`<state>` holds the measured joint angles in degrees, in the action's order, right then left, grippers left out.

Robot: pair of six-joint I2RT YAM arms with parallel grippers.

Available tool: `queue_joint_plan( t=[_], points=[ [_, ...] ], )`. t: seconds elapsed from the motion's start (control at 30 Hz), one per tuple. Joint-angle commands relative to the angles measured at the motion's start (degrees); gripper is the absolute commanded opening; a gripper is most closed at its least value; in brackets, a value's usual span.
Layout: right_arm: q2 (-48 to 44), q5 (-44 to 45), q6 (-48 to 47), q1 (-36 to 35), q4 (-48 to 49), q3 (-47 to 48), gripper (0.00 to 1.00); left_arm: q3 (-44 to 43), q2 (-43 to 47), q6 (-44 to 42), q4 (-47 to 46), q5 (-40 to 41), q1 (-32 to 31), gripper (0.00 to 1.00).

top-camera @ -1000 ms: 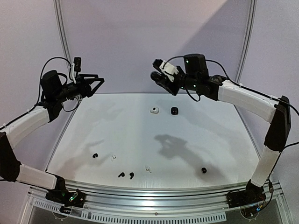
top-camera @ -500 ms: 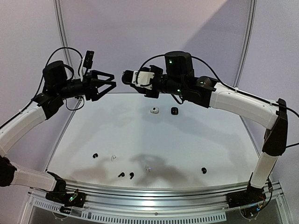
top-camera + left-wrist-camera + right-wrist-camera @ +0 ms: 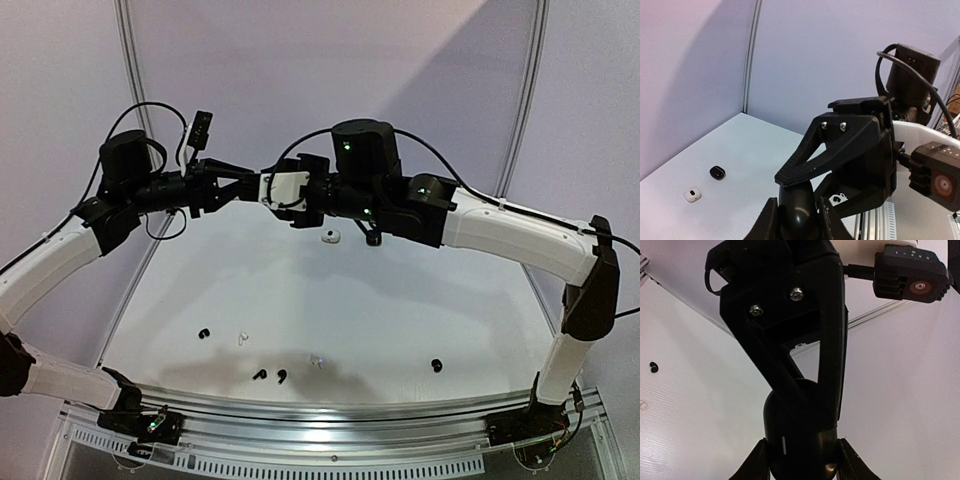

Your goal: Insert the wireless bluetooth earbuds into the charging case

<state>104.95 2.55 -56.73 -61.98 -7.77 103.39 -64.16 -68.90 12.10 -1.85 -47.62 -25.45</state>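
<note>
Both grippers meet in the air above the table's near side. A black charging case (image 3: 802, 450) sits between my right gripper's (image 3: 801, 446) fingers, which are shut on it. My left gripper (image 3: 798, 204) has closed on the same case's (image 3: 799, 217) other end, crosswise to the right gripper's fingers (image 3: 840, 150). In the top view the left gripper (image 3: 248, 188) and right gripper (image 3: 268, 192) touch nose to nose. Earbuds lie near the front edge: black ones (image 3: 204, 333) (image 3: 260, 375) (image 3: 281, 376) (image 3: 436, 365) and white ones (image 3: 241, 338) (image 3: 317, 362).
A small white case (image 3: 330, 237) and a small black case (image 3: 372, 238) rest on the far part of the table, under the right arm. The left wrist view shows them as a white one (image 3: 692, 194) and a black one (image 3: 717, 172). Purple walls stand behind and at both sides.
The right arm has swung left with the black case. The left arm has come right to meet it, and its open jaws have closed on the case.
</note>
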Motion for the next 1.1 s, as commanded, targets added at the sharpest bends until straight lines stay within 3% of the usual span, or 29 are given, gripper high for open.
queue_joint_plan(
  t=[0.0, 0.03, 0.07, 0.2, 0.37, 0.4, 0.7, 0.83, 1.07],
  points=[
    [1.4, 1.2, 1.7, -0.2, 1.5, 2.8, 0.00, -0.4, 1.2, -2.5, 3.5, -3.1, -0.7, 0.10],
    [1.5, 1.1, 1.6, -0.2, 1.2, 2.9, 0.00, -0.4, 1.3, -2.7, 3.8, -3.4, -0.7, 0.02],
    [1.5, 1.1, 1.6, -0.2, 1.1, 3.0, 0.00, -0.5, 1.4, -2.7, 3.8, -3.6, -0.7, 0.00],
    [1.6, 1.8, 1.9, -0.2, 1.5, 3.2, 0.03, -0.1, 2.0, -3.2, 2.9, -5.5, -0.7, 0.00],
    [1.4, 3.0, 6.6, -0.2, 2.6, 3.4, 0.95, 2.1, 4.3, -4.4, -2.4, -5.9, -0.7, 0.00],
    [1.2, 2.1, 8.7, -0.1, 1.7, 3.6, 0.98, 2.4, 4.9, -5.2, -3.3, -5.9, -0.7, 0.00],
    [-2.9, -36.1, 34.6, 7.1, -15.2, 8.2, 0.99, 3.9, 7.4, -19.6, -4.8, -9.6, -0.7, 0.00],
    [-2.8, -40.5, 40.8, 7.4, -15.5, 8.0, 0.96, 4.3, 7.3, -21.5, -4.7, -10.7, -0.7, 0.00],
    [-1.4, -43.3, 44.9, 7.4, -14.4, 8.6, 0.73, 4.4, 7.5, -22.4, -4.1, -10.8, -1.1, 0.00]
  ],
)
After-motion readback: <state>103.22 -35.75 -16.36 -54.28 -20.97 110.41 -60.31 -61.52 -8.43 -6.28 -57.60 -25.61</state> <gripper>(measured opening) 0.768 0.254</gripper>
